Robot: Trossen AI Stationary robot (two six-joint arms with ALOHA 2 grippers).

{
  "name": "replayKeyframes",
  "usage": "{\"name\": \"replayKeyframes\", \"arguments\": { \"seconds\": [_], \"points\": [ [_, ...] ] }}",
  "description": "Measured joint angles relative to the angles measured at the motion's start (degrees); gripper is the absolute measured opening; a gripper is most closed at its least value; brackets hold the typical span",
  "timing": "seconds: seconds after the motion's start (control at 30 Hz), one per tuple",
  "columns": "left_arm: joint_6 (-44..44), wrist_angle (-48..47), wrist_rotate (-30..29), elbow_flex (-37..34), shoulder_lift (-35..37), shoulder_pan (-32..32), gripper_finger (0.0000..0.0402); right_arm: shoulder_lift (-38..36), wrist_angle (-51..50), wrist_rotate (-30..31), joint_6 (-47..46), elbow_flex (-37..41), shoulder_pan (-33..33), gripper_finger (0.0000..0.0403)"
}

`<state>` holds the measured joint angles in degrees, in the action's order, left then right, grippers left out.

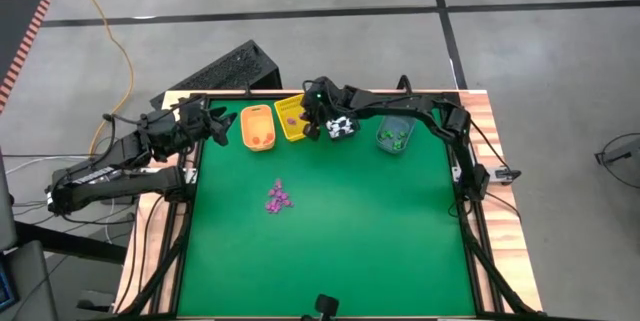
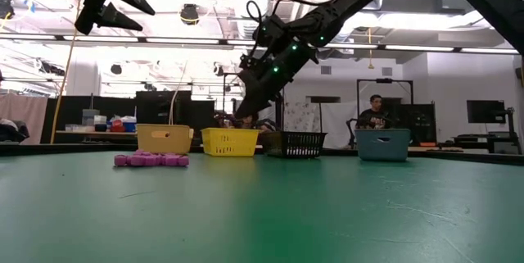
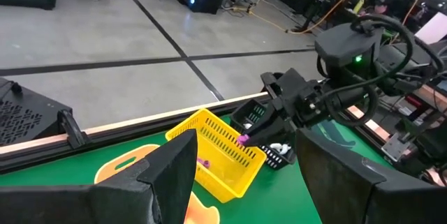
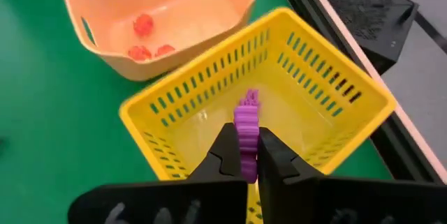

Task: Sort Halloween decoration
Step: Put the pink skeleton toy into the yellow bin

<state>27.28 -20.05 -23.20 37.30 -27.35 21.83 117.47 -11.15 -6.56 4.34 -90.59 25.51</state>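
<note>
A small pile of purple trinkets (image 1: 278, 198) lies on the green mat, seen low down as purple trinkets (image 2: 150, 159). My right gripper (image 4: 245, 155) is over the yellow bin (image 4: 262, 95), shut on one purple trinket (image 4: 246, 130); another purple trinket (image 4: 250, 98) lies in that bin. The orange bin (image 4: 160, 18) holds orange trinkets (image 4: 143, 37). My left gripper (image 3: 241, 175) is open, raised at the table's far left corner, touching nothing. The black bin (image 1: 343, 128) holds white pieces; the blue bin (image 1: 394, 137) holds green ones. My right gripper pinches a purple trinket (image 4: 246, 140) between its two fingertips, coming from above and slanting down. The trinket sticks out beyond the fingertips, lifted clear over the yellow bin's inside (image 4: 279, 112).
Four bins stand in a row along the far edge: orange bin (image 1: 258, 127), yellow bin (image 1: 291, 118), black, blue. The table's wooden rim (image 1: 495, 201) frames the mat. A person (image 2: 376, 115) sits in the room beyond.
</note>
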Motion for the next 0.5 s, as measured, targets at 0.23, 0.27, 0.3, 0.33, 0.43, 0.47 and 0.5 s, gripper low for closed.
{"name": "replayKeyframes", "arguments": {
  "seconds": [0.23, 0.27, 0.3, 0.33, 0.43, 0.47, 0.5],
  "points": [
    [0.94, 0.00, 0.00, 0.00, 0.00, 0.01, 0.0232, 0.89, 0.15, -1.30, 0.68, -0.09, -0.46, 0.0016],
    [0.96, 0.00, 0.00, 0.00, -0.01, 0.01, 0.0231, 1.10, -0.40, -1.31, 0.68, -0.04, -0.63, 0.0016],
    [1.01, 0.00, 0.00, 0.00, -0.01, 0.01, 0.0232, 1.38, -0.97, -1.35, 0.69, 0.09, -0.74, 0.0016],
    [1.06, 0.00, 0.00, 0.00, 0.00, 0.01, 0.0231, 2.07, -0.56, -1.31, 0.74, -0.07, -0.93, 0.0016],
    [1.35, 0.00, 0.02, 0.00, -0.02, 0.00, 0.0232, 2.77, -1.89, -1.27, 0.74, -0.55, -1.52, 0.0016],
    [1.75, -0.02, 0.04, 0.00, 0.00, 0.02, 0.0232, 3.00, -1.71, -1.20, 1.09, -0.54, -1.58, 0.0016],
    [1.93, -0.01, 0.04, 0.00, 0.00, 0.01, 0.0232, 3.29, -0.92, -1.22, 1.49, -0.62, -1.58, 0.0016]
  ]
}}
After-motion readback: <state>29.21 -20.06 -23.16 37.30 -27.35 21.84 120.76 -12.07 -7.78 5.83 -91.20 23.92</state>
